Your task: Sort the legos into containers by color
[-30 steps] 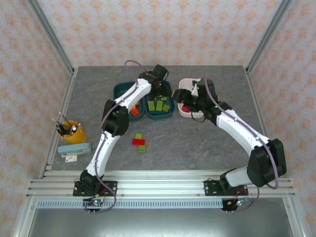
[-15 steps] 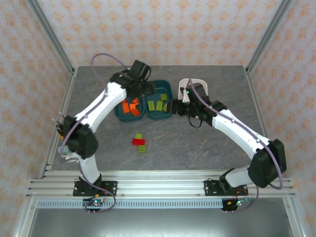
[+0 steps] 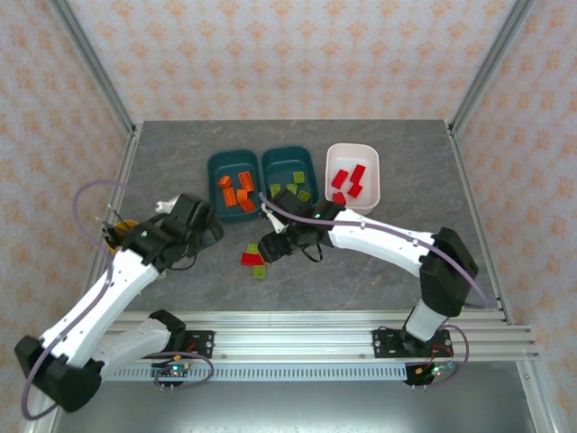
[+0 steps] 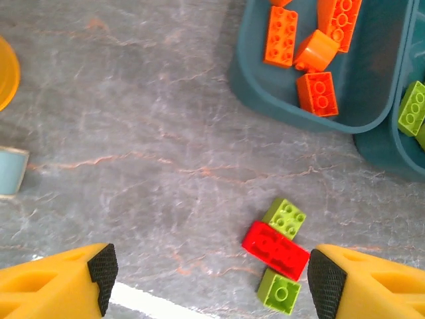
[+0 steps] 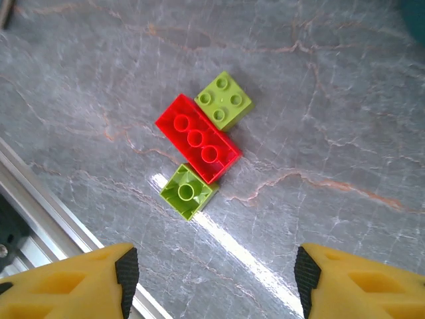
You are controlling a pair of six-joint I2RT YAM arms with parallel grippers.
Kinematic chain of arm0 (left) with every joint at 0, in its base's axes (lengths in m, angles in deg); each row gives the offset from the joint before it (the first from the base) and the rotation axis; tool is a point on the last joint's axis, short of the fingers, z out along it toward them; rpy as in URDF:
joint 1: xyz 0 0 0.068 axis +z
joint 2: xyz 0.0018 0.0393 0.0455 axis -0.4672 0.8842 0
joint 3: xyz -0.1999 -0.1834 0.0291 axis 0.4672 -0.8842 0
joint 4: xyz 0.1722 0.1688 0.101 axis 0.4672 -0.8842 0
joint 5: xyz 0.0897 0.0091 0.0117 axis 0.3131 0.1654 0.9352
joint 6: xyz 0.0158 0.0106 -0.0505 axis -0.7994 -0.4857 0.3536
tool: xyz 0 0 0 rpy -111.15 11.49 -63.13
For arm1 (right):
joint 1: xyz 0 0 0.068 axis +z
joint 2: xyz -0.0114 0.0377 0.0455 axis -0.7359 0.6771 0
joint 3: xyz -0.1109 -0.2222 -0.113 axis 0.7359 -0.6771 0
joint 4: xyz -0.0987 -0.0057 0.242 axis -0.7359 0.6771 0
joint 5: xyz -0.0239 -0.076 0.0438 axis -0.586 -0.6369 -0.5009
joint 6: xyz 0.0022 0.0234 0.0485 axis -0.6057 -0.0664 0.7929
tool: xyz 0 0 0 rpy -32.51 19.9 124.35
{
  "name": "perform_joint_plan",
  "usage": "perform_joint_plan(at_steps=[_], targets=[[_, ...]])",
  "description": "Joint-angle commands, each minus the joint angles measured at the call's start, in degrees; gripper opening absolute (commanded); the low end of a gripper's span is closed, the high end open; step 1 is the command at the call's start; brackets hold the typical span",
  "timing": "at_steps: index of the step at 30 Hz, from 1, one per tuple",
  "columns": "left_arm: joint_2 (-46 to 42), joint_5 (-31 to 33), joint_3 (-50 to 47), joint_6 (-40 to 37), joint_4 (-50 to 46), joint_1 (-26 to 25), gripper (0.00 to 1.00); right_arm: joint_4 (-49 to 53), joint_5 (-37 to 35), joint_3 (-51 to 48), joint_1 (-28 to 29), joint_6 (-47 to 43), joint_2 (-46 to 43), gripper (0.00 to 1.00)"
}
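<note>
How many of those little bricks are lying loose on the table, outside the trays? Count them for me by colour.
Red brick: 1
Yellow-green bricks: 2
Total loose on the table: 3
</note>
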Motion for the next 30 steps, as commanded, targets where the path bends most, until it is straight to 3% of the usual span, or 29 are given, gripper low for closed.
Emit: perform_joint_plan(at_steps=[1,7,16,23,30], targets=[[-4.39,2.70,-3.06,3.37,-5.45,-0.12,0.78,2.95,-3.36,4.37,1.45,-0.15,2.95,0.65],[-9.04,1.08,-6.37,4.90,-6.13,-0.10,0.77,3.75,-6.55,9.64,2.69,6.31,9.13,0.62],[-10.15,-0.87,-6.49,1.67,-3.88,-0.25,0.77,11.64,-6.16,24.76,2.70,23.65,21.70,0.61],[-12.51,-2.25,-6.98,0.20,-4.75,-0.30,0.77,11.88,-7.05,26.83,2.72,34.89,26.24,0.65],[-15.25,-3.12,-7.41,-0.05,-5.83,-0.30,0.78,10.98,-9.56,26.86,2.83,37.75,28.86,0.65]])
